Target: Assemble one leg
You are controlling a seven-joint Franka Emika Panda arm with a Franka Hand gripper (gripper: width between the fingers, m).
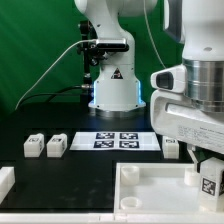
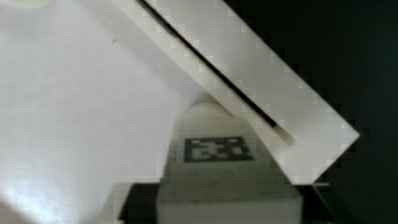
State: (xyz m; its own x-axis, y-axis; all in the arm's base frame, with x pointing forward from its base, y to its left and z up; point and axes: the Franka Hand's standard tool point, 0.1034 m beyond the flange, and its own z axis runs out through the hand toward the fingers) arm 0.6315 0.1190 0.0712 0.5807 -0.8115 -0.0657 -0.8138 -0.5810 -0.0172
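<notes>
My gripper (image 1: 205,170) is shut on a leg (image 1: 211,182), a small white block with a black-and-white tag. It holds the leg over the near right corner of the large white tray-like part (image 1: 150,172). In the wrist view the leg (image 2: 217,165) sits between my dark fingers (image 2: 146,202), tag facing the camera. Its far end is close to the tray's raised rim (image 2: 231,70), which runs diagonally. I cannot tell whether the leg touches the tray. Two more legs (image 1: 33,146) (image 1: 56,146) lie at the exterior view's left. Another leg (image 1: 171,147) lies right of the marker board.
The marker board (image 1: 120,140) lies flat in front of the robot base (image 1: 112,85). A white block (image 1: 5,180) sits at the lower left edge of the exterior view. The table is black with a green backdrop behind.
</notes>
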